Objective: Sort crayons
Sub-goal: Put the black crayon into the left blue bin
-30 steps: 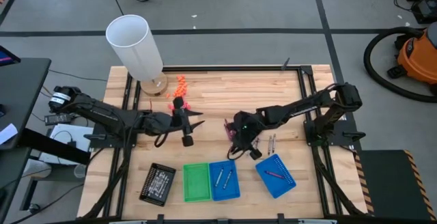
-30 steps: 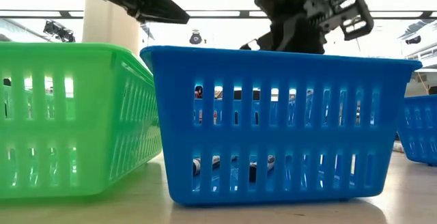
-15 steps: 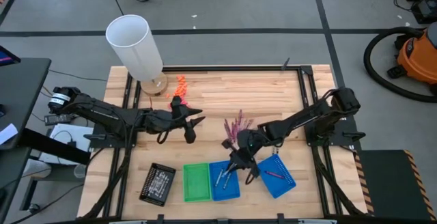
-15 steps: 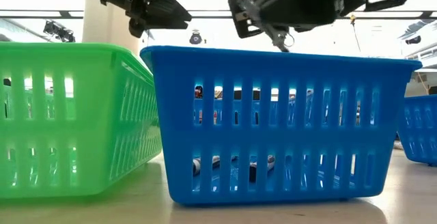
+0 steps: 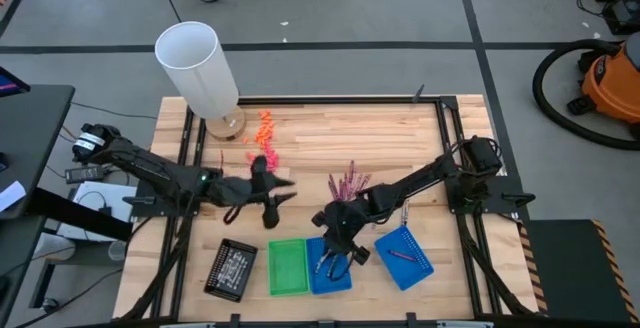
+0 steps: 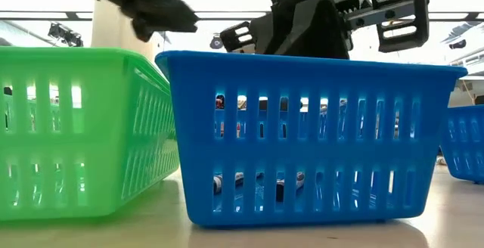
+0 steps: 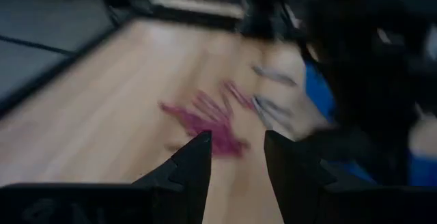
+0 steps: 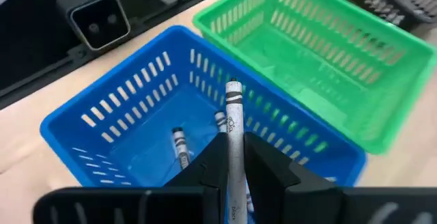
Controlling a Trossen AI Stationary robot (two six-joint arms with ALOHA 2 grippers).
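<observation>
My right gripper (image 5: pixel 335 255) hangs over the middle blue tray (image 5: pixel 345 278), shut on a silver-grey crayon (image 8: pixel 233 111). Two more grey crayons (image 8: pixel 179 143) lie on that tray's floor. A heap of magenta crayons (image 5: pixel 347 181) lies on the table's middle, and in the left wrist view a few grey crayons (image 7: pixel 272 106) lie beside the heap (image 7: pixel 205 119). One magenta crayon (image 5: pixel 400 255) lies in the right blue tray (image 5: pixel 415 268). My left gripper (image 5: pixel 285 190) hovers left of the heap, open, nothing between its fingers (image 7: pixel 198 159). My right gripper pinches the grey crayon's lower part (image 8: pixel 234 149) between its two fingers. The fingers slant down from the table's far right and lie along the crayon. Its free end (image 8: pixel 233 87) sticks out past the fingertips. The crayon is lifted clear, above the blue tray's inside.
A green tray (image 5: pixel 287 266) stands left of the middle blue one, and a black box (image 5: pixel 231 268) left of that. A tall white cylinder (image 5: pixel 197 68) stands at the far left, with orange bits (image 5: pixel 265 123) and pink bits (image 5: pixel 262 154) near it.
My right gripper has gone from beside the magenta heap toward the table's near edge and left, sinking a little, and carries the grey crayon over the middle blue tray. My left gripper has rolled and swung slightly toward the near edge, staying open.
</observation>
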